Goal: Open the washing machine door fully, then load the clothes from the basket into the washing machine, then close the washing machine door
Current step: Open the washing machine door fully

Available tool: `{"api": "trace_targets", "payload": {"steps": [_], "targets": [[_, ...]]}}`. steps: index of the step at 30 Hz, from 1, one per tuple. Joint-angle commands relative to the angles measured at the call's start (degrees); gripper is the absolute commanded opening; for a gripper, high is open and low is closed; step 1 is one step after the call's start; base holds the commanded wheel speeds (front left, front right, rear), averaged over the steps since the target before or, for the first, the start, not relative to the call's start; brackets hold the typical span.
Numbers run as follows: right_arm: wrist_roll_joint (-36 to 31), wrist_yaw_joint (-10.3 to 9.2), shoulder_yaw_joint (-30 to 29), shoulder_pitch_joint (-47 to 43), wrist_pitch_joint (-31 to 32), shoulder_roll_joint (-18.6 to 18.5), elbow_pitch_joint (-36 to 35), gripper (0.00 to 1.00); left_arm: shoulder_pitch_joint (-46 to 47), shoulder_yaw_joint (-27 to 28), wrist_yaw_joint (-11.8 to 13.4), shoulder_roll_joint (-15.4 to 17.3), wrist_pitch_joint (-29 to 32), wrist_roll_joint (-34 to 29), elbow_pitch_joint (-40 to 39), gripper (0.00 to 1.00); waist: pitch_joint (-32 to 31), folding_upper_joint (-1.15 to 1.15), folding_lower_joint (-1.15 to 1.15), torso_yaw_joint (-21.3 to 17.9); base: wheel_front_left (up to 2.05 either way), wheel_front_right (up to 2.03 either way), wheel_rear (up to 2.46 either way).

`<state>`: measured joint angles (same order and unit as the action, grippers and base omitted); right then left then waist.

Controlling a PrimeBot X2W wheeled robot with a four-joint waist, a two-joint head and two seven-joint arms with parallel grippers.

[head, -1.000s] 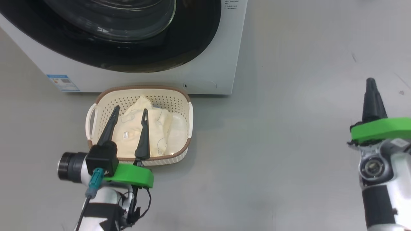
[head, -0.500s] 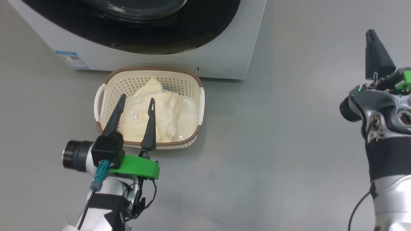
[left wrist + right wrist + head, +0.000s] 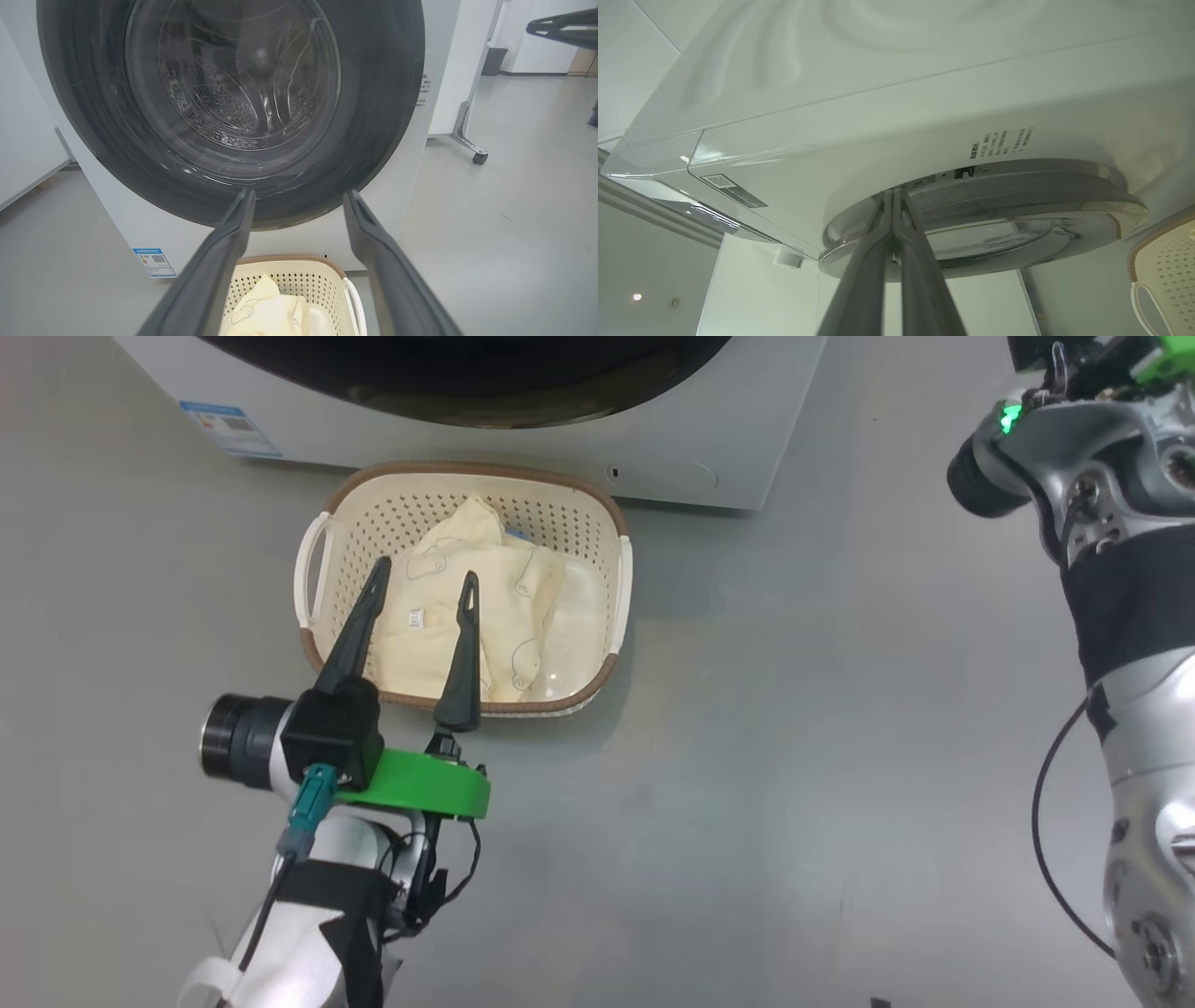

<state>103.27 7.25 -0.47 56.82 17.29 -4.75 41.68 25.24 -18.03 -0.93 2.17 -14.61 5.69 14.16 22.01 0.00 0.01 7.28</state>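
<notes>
Head view:
- Left gripper (image 3: 427, 571): spread wide, grips nothing. Hangs over the near half of the basket (image 3: 467, 471), fingers pointing toward the washing machine (image 3: 738, 439). Overlaps the clothes (image 3: 509, 597) in this view.
- Basket: sits on the grey floor (image 3: 794, 756) just in front of the machine's white front, below the door's black rim (image 3: 467, 383). Touching the machine or not: cannot tell.
- Clothes: lie heaped in the basket's left and middle part, pale cream, small white tag facing up. Leave bare basket bottom at the right.
- Blue label (image 3: 231, 427): stuck on the machine's lower front corner, left of the basket.
- Right arm (image 3: 1074, 439): raised at the upper right, well apart from the basket.

Left wrist view:
- Washing machine door (image 3: 383, 116): stands slightly ajar, drum holes visible through the glass.
- Left gripper's fingers (image 3: 233, 233): apart from the clothes (image 3: 266, 312), which lie lower down in the basket (image 3: 289, 261).

Right wrist view:
- Right gripper (image 3: 893, 193): pressed fully together, empty, tips at the edge of the door (image 3: 1017, 186). Contact with the rim: cannot tell.
- Basket corner (image 3: 1162, 280): at the lower right.
</notes>
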Motion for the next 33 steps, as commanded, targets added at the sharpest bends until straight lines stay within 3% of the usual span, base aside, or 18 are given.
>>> {"api": "trace_targets", "payload": {"steps": [1, 19, 33], "targets": [[0.09, 0.24, 1.82, 4.03, 1.11, 0.27, -0.02, 0.00, 1.99, 1.18, 0.48, 0.72, -0.39, 0.43, -2.19, 1.00, 1.10, 0.00, -0.01, 0.86, 0.00, 0.00, 0.00], [-2.22, 0.24, 10.24, 24.91, 3.66, 0.91, 18.42, 0.00, 4.89, -4.48, 2.76, 0.71, -0.39, 3.89, -3.38, 1.00, 6.05, 0.00, -0.01, 6.22, 0.00, 0.00, 0.00], [-3.05, 0.24, 13.15, 31.66, 6.07, 1.61, 24.83, 0.00, 7.26, -7.90, 4.35, 0.71, -0.39, 5.36, -3.98, 1.00, 8.63, 0.00, -0.01, 8.09, 0.00, 0.00, 0.00]]}}
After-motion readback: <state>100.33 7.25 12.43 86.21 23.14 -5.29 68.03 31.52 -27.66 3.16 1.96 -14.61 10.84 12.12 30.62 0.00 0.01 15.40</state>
